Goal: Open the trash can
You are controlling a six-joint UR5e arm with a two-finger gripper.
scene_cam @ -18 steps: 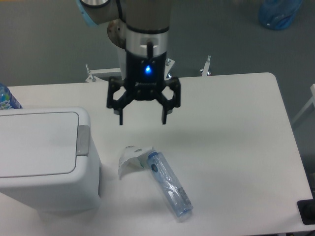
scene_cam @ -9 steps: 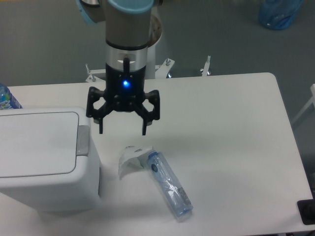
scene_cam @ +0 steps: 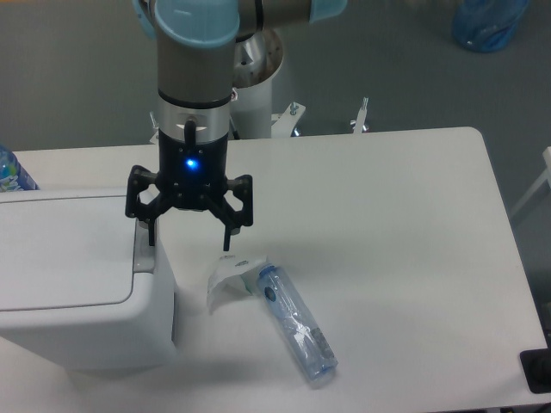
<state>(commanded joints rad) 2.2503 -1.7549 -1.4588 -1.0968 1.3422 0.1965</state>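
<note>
The trash can is a large white boxy bin at the left of the table, its flat lid down. A small grey push-button tab sits on the lid's right edge. My gripper hangs open just above the bin's right edge, nothing between its fingers. Its left fingertip is over the top of the grey tab; whether it touches cannot be told. The right fingertip hangs over bare table beside the bin.
A clear plastic bottle with a crumpled white scrap beside it lies on the white table right of the bin. A blue bottle top shows at the left edge, a blue bag on the floor at upper right.
The gripper has travelled left and slightly down, from over the table's middle to the bin's right edge. It stayed open. Bin and bottle have not moved.
</note>
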